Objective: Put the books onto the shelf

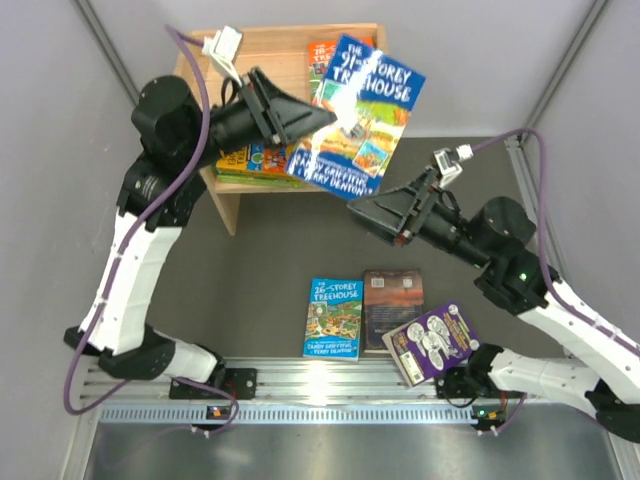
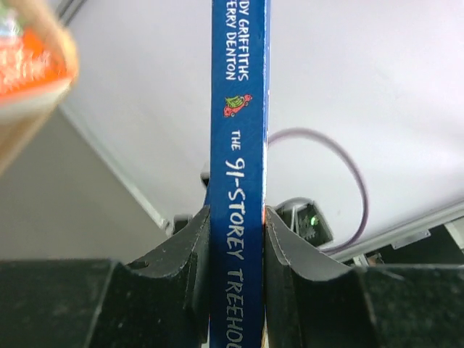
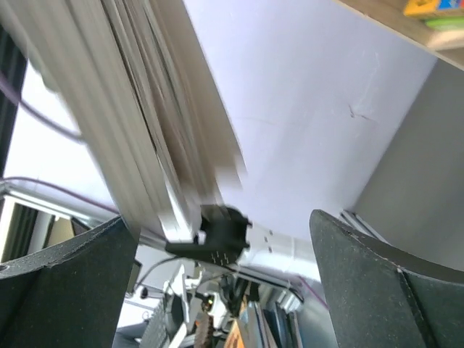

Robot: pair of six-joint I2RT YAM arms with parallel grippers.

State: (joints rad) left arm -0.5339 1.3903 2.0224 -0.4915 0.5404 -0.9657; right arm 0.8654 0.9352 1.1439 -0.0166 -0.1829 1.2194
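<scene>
My left gripper point(image 1: 325, 122) is shut on the blue book point(image 1: 355, 112), "The 91-Storey Treehouse", and holds it in the air in front of the wooden shelf point(image 1: 265, 45). In the left wrist view both fingers press the book's blue spine point(image 2: 239, 145). My right gripper point(image 1: 362, 214) stands open just below the book's lower edge. In the right wrist view the book's blurred page edges point(image 3: 138, 109) hang above the spread jaws, apart from them. A green-blue book point(image 1: 333, 318), a dark brown book point(image 1: 392, 308) and a purple book point(image 1: 432, 342) lie flat on the table.
An orange book point(image 1: 322, 55) lies on the shelf's top tier. Several bright books point(image 1: 250, 160) are stacked on its lower tier. An aluminium rail point(image 1: 330, 385) runs along the near edge by the arm bases. Grey walls close in both sides.
</scene>
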